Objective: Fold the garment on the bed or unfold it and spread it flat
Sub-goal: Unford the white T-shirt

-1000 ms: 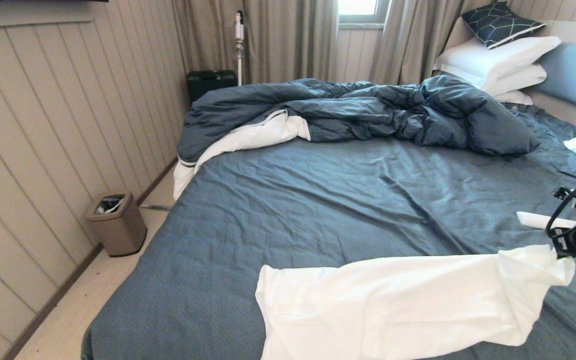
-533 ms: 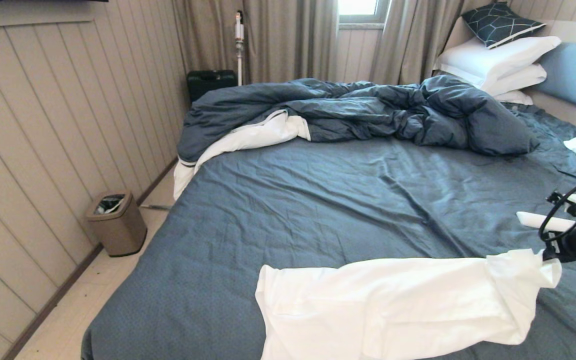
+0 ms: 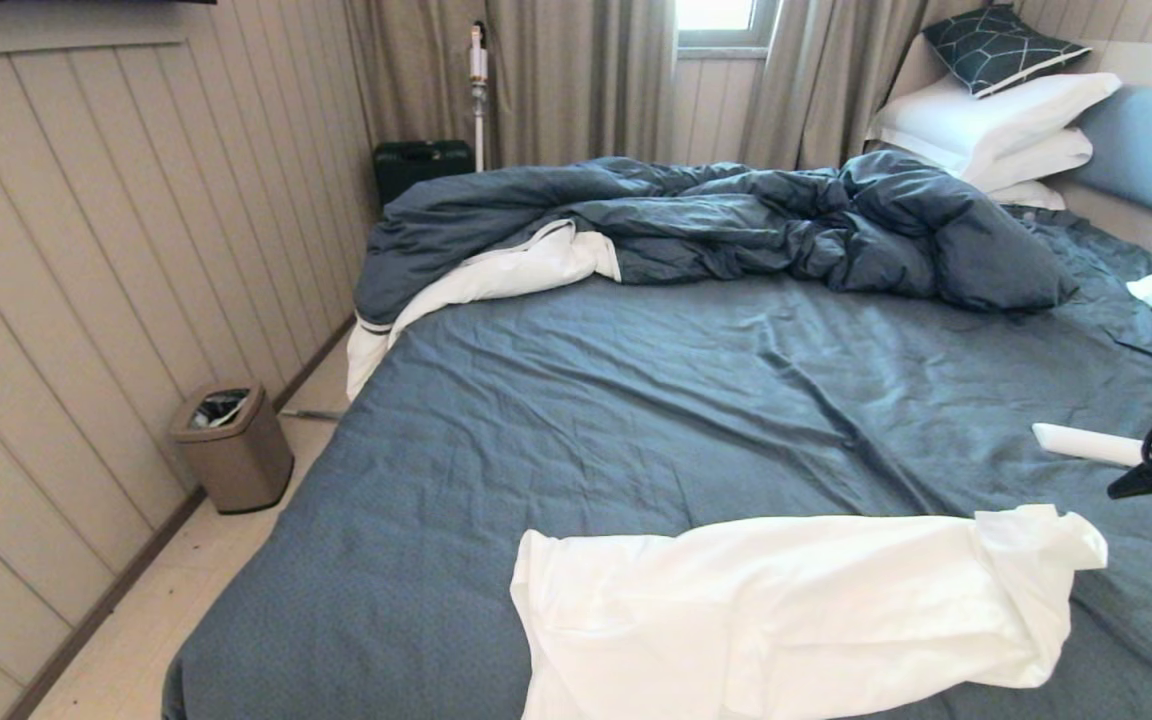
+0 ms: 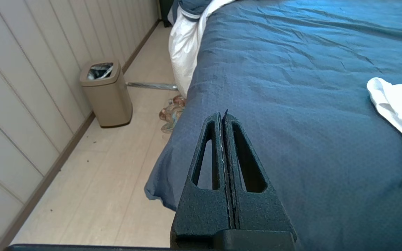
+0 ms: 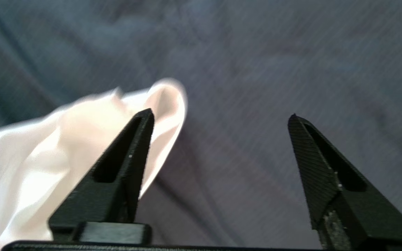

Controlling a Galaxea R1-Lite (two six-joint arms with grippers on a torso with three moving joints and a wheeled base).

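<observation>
A white garment (image 3: 786, 610) lies bunched lengthwise on the near part of the bed (image 3: 636, 400), which has a dark blue-grey sheet. Its right end (image 5: 82, 139) rests on the sheet with a raised corner. My right gripper (image 5: 222, 115) hovers just to the right of that end, open, with nothing between its fingers; in the head view only its dark tip (image 3: 1151, 482) shows at the right edge. My left gripper (image 4: 222, 116) is shut and empty, held over the bed's near left edge, well left of the garment's left end (image 4: 396, 115).
A rumpled duvet (image 3: 716, 225) lies across the far side of the bed, with white pillows (image 3: 996, 125) and a blue headboard (image 3: 1151, 150) at the right. A tan bin (image 3: 233, 445) stands on the floor by the panelled wall. A white object (image 3: 1086, 443) lies near the right arm.
My right gripper opened and let go of the garment's right end, which dropped onto the sheet. The gripper then drew back to the right, away from the cloth.
</observation>
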